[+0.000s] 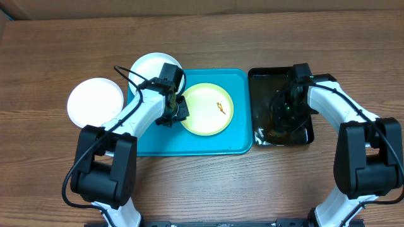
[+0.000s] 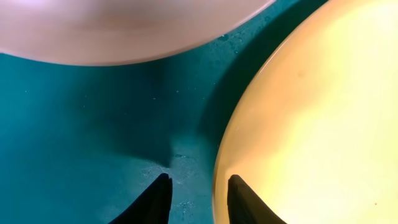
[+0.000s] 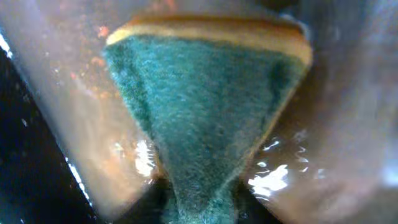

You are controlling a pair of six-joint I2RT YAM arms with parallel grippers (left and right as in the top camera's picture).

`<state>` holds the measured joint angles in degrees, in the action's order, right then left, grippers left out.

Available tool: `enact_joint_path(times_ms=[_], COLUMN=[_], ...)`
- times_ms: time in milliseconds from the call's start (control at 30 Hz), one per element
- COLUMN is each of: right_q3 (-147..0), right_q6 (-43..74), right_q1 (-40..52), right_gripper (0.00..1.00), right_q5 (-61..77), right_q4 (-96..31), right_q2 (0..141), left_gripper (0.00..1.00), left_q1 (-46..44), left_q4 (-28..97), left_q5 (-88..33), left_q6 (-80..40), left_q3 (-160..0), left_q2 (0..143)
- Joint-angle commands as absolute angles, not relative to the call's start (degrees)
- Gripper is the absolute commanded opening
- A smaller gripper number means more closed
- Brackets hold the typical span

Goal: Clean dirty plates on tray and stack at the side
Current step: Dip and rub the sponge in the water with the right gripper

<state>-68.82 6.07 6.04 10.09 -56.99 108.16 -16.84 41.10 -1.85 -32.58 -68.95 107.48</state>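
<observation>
A pale yellow-green plate (image 1: 207,108) with a small orange smear lies in the turquoise tray (image 1: 189,144). One white plate (image 1: 150,67) rests at the tray's far left corner. Another white plate (image 1: 95,102) lies on the table left of the tray. My left gripper (image 1: 175,111) is open at the yellow-green plate's left edge. In the left wrist view (image 2: 198,182) one finger is over the tray floor (image 2: 93,124) and the other over the plate's rim (image 2: 311,124); the white plate (image 2: 124,31) shows at the top. My right gripper (image 1: 284,107) is part open around a green-and-yellow sponge (image 3: 205,106).
A smaller glossy black tray (image 1: 265,79) holding brownish water stands right of the turquoise tray; the right gripper and sponge are down in it, and its dark wall shows in the right wrist view (image 3: 25,174). The wooden table (image 1: 50,50) lies all around.
</observation>
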Motion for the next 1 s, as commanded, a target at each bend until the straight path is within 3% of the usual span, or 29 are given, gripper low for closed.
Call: enact_joint_path(times_ms=[0,233,267,300,333,467,500,600,967], right_q3=[-68.6,-68.6,-68.6,-68.6,-68.6,-68.6,-68.6,-68.6,-68.6], right_q6=[5.8,5.8,5.9,6.1,6.0,6.0,6.0,6.0,6.0], right_q1=[6.0,6.0,6.0,6.0,6.0,6.0,6.0,6.0,6.0], right_gripper=[0.63,0.69,0.74,0.98,1.0,1.0,0.95,0.66,0.64], right_q5=[10.0,10.0,10.0,10.7,11.9,12.0,11.9,11.2,11.2], right_q4=[-55.6,-50.2,-49.9,-49.8,-49.8,-50.9,-51.0,-51.1,-51.3], right_q2=[106.8,106.8,106.8,106.8,106.8,106.8,106.8,106.8,106.8], left_gripper=[0.34,0.33,0.33,0.32,0.29,0.28,0.29,0.29,0.29], left_q1=[-17.0,-17.2,-17.3,-17.4,-17.5,-17.8,-17.8,-17.8,-19.0], left_q4=[41.1,40.3,40.4,40.4,40.4,40.4,40.4,40.6,41.1], left_q5=[-1.1,-1.5,-1.5,-1.5,-1.5,-1.3,-1.3,-1.3,-0.9], left_q6=[-32.1,-32.2,-32.1,-32.1,-32.1,-32.1,-32.1,-32.1,-32.1], left_q3=[-69.5,-69.5,-69.5,-69.5,-69.5,-69.5,-69.5,-69.5,-69.5], left_q2=[108.1,108.1,108.1,108.2,108.2,108.2,108.3,108.4,108.4])
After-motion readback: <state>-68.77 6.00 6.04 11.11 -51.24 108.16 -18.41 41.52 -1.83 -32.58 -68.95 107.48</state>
